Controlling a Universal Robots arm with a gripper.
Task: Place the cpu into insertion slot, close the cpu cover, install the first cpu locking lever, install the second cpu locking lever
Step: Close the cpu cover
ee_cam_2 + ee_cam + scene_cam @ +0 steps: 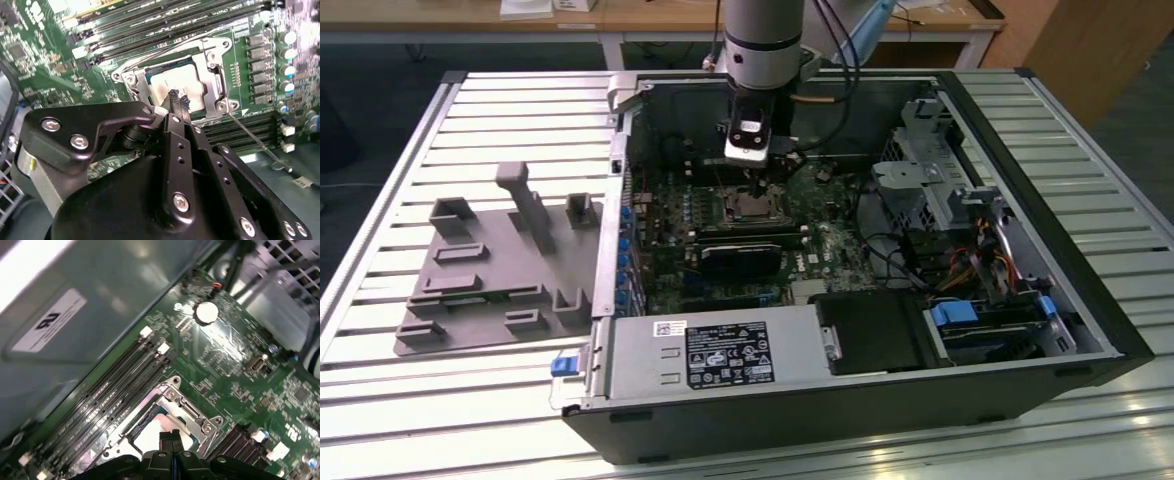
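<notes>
The pincer (177, 97) has its fingertips pressed together over one edge of the cpu (189, 80). The cpu lies flat in the insertion slot (218, 86), silvery top upward, square with no long axis, and the cpu cover (212, 54) frames it.

Overhead light glares off the slatted table (454, 420) and case wall (150, 270) — the motherboard (670, 225) lies in shade.

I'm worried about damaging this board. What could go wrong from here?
1. The fingers are closed just over the small silvery square cpu in its metal-rimmed insertion slot; pressing down off-centre might scratch or tilt the chip.
2. The thin wire locking lever sticks out unlatched across the long black memory slots; a sideways move might snag or bend it.
</notes>
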